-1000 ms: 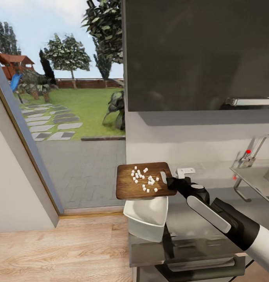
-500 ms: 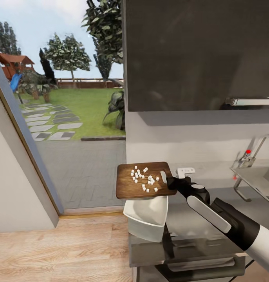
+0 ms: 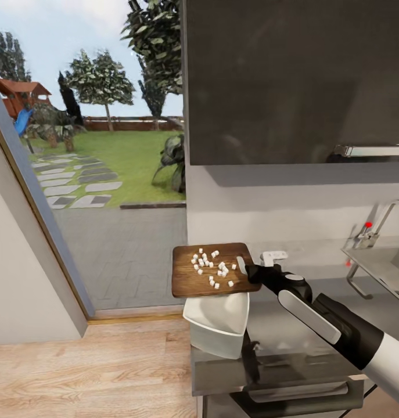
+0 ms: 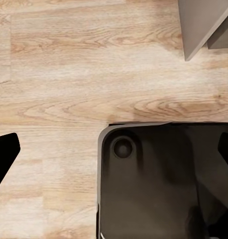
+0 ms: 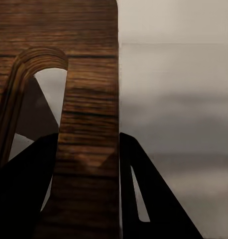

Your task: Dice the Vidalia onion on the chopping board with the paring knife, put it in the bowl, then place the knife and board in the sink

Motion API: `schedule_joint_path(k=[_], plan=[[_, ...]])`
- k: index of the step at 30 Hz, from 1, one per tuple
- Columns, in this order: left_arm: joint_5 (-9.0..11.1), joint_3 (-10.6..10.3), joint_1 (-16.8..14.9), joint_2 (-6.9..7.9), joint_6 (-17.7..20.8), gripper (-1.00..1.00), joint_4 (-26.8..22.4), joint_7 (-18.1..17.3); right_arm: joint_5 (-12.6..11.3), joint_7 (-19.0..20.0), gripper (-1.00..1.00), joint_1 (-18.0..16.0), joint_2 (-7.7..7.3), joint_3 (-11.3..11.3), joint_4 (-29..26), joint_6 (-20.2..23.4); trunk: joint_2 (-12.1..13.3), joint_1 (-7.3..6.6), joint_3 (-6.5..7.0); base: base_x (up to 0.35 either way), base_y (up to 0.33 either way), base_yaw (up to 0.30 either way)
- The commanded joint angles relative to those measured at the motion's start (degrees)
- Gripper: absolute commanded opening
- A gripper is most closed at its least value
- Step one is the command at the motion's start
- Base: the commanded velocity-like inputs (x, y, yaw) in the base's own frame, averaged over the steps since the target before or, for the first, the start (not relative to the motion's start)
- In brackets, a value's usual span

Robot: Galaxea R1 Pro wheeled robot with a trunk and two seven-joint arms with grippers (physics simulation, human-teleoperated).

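While the chopping board (image 3: pixel 211 270) hangs in the air over the bowl (image 3: pixel 219 321), its long axis runs pretty much sideways across the head view, slot handle end pointing toward the right arm. It sits close to level, maybe dipped a touch. Diced onion (image 3: pixel 214 268) is scattered as little pale cubes across the top of it. The right gripper (image 3: pixel 250 271) has its jaws pinching the board's handle end; in the right wrist view the dark fingers (image 5: pixel 24 194) sit on either side of the strip of wood beside the slot. The bowl's far rim is hidden under the board, and it sits at the left end of the grey desk (image 3: pixel 292 342). The sink (image 3: pixel 385 268) is cut off at the right edge, tap only partly visible. The left gripper (image 4: pixel 114 149) has jaws spread wide over the wooden floor (image 4: pixel 69 74).
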Motion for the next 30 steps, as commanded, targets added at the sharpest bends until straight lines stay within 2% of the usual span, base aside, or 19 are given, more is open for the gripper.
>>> schedule_joint_path(k=[1, 5, 12, 23, 30], plan=[[0.18, -0.49, 0.0, 0.06, -0.08, 1.0, -0.13, 0.55, -0.12, 0.07, -1.0, -0.12, -0.04, 0.11, 0.1, 0.01, -0.13, 0.04, -0.12, 0.0, 0.0, 0.0], [0.18, -0.49, 0.0, 0.07, -0.06, 1.0, -0.13, 0.55, -0.11, 0.43, -1.0, -0.12, -0.04, 0.11, 0.47, -0.09, -0.13, 0.04, -0.12, 0.0, 0.0, 0.0], [0.18, -0.49, 0.0, 0.05, -0.02, 1.0, -0.13, 0.55, -0.11, 2.36, -1.0, -0.12, -0.36, 0.1, 1.15, -3.48, -0.13, 0.04, -0.12, 0.0, 0.0, 0.0], [0.18, -0.49, 0.0, 0.05, 0.0, 1.0, -0.13, 0.55, -0.11, 2.93, -1.0, -0.12, -0.42, -0.07, 1.2, -3.82, -0.13, 0.04, -0.12, 0.0, 0.0, 0.0], [0.18, -0.49, 0.0, 0.05, 0.0, 1.0, 0.03, 0.55, -0.11, 5.05, -1.0, -0.12, -0.79, -0.31, 1.98, -4.03, -0.13, 0.04, -0.12, 0.0, 0.0, 0.0]])
